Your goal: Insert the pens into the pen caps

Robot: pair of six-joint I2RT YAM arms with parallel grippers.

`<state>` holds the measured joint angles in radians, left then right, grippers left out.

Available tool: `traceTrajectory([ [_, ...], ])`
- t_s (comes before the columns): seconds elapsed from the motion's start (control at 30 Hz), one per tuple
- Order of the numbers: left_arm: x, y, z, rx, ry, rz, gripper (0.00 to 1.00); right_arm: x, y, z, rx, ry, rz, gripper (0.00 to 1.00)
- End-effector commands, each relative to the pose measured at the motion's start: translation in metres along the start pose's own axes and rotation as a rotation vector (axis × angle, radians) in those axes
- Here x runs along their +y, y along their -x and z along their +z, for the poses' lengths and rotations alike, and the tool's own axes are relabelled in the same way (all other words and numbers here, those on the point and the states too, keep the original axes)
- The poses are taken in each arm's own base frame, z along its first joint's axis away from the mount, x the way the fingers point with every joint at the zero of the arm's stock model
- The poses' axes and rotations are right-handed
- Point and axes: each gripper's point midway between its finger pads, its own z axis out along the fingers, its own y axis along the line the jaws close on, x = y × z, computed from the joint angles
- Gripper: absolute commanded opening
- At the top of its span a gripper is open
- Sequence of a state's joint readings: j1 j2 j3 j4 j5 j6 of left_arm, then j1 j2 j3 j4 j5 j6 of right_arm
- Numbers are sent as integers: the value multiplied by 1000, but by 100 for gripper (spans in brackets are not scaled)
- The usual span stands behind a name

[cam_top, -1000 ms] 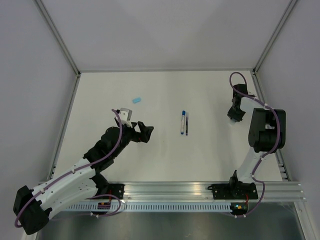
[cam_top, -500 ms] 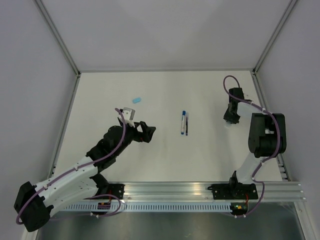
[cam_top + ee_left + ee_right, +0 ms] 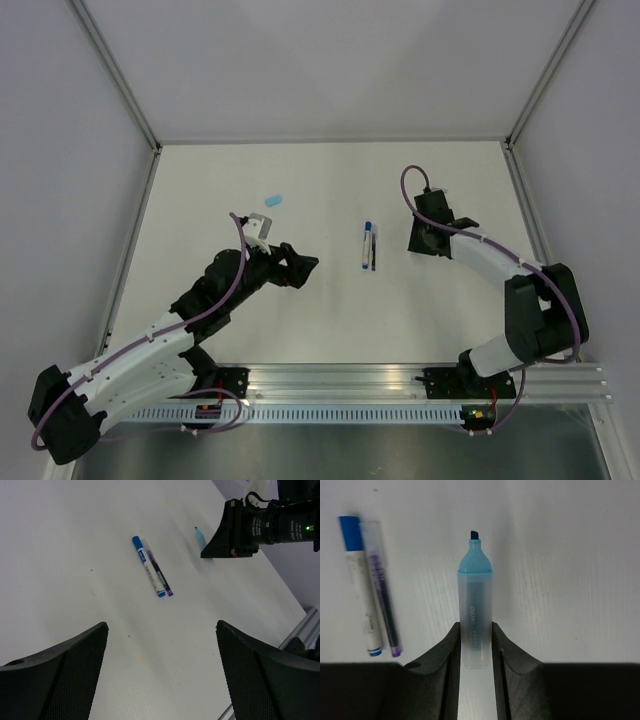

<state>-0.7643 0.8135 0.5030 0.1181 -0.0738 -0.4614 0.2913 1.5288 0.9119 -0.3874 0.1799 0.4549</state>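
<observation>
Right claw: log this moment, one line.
right claw: shut on light-blue pen | left claw: open, empty | two pens: side by side | light-blue cap: loose

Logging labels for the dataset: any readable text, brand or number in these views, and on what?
Nothing can be quoted.
On the translucent light-blue highlighter pen clamped in the right gripper: pale print along the barrel, too blurred to read.
On the white pen with a blue cap: grey barrel print, too small to read.
On the thin purple pen beside it: dark marks, unreadable.
</observation>
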Motion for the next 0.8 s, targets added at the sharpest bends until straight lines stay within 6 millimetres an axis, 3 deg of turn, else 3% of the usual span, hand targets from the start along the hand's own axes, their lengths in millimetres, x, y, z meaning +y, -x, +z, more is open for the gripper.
traceTrajectory([
  [0.0, -35, 23, 0, -4, -129, -85, 92, 30, 24, -33, -153, 132, -14, 0],
  [0.07, -44, 28, 4, 12, -166, -108, 92, 60, 17, -49, -190, 257, -52, 0],
  [0.1, -49, 21, 6, 49, -200, -119, 91, 72, 20, -67, -240, 322, -64, 0],
  [0.13, -49, 22, 7, 52, -210, -134, 90, 96, 19, -84, -291, 411, -94, 0],
  [0.37, -55, 14, 4, 57, -296, -217, 88, 160, -14, -160, -416, 703, -168, 0],
  [0.6, -53, 10, 6, 41, -305, -205, 86, 207, -58, -191, -403, 778, -268, 0],
  [0.77, -47, 4, 6, 48, -284, -201, 78, 221, -68, -200, -436, 765, -274, 0],
])
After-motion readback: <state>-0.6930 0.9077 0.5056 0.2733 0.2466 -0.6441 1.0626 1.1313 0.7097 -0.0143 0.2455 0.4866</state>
